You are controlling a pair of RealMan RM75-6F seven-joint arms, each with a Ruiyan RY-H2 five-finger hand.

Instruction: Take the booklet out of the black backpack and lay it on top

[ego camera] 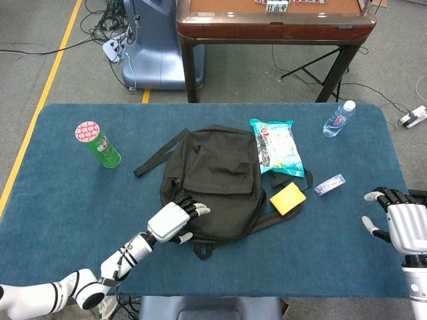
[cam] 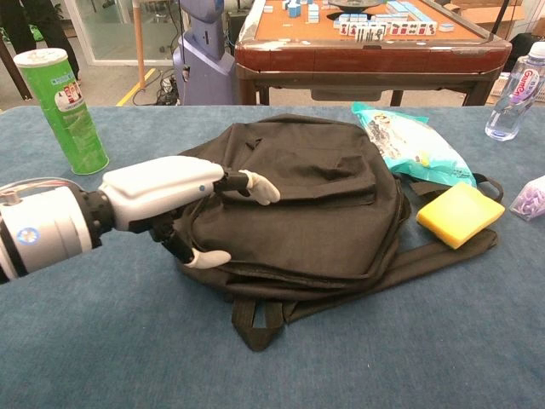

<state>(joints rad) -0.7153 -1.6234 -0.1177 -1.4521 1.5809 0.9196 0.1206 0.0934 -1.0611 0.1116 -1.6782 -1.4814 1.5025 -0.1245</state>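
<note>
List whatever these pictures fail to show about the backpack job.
- Booklet: in neither view; the closed black fabric backpack would hide it.
- White left hand, chest view: covers the backpack's left edge, so contact is unclear.
- White right hand: cut by the head view's right edge; absent from chest view.

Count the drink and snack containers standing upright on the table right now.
2: the green snack can at the far left of the table, and the water bottle at the far right. Nothing seems hidden.
</note>
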